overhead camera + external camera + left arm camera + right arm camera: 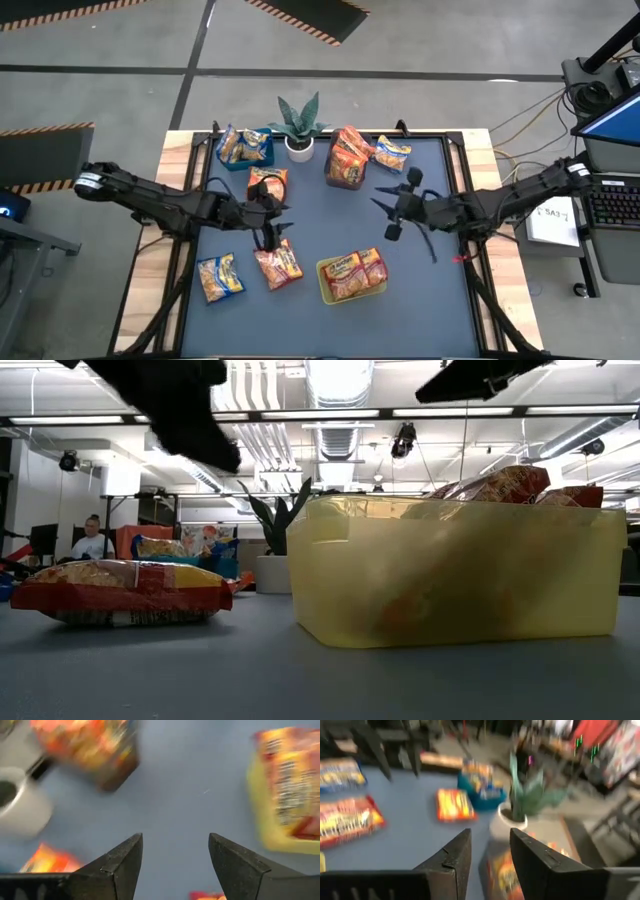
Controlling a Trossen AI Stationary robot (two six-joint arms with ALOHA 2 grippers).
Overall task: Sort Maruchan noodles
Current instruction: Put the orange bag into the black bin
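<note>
Several packets: Maruchan noodles lie spread over the blue table [330,215], some loose and some in bins.
Writing: the brand name Maruchan can be read on the packets in the yellow-green bin; orange, red, yellow and blue print shows.
Near-left packet: a yellow-and-blue packet [219,277] lies flat on the table near the left front corner.
Left gripper: the left gripper [268,222] hangs above the table left of centre, its jaws spread apart with only bare table between them in the left wrist view, holding nothing.
Red packet: a red packet [278,266] lies just in front of the left gripper, apart from it.
Blue bin: the blue bin [245,147] at the back left holds packets, just beside the potted plant [298,128].
Orange packet: a loose orange packet lies just behind the left gripper.
Yellow-green bin: the yellow-green bin [351,278] at the front centre holds red and orange packets; in the low view they rise above its rim.
Back pile: a stack of orange packets [347,157] stands right of the plant, with a yellow packet [392,154] just beside it.
Right gripper: the right gripper [384,212] hovers right of centre over bare table, fingers a narrow gap apart, empty.
</note>
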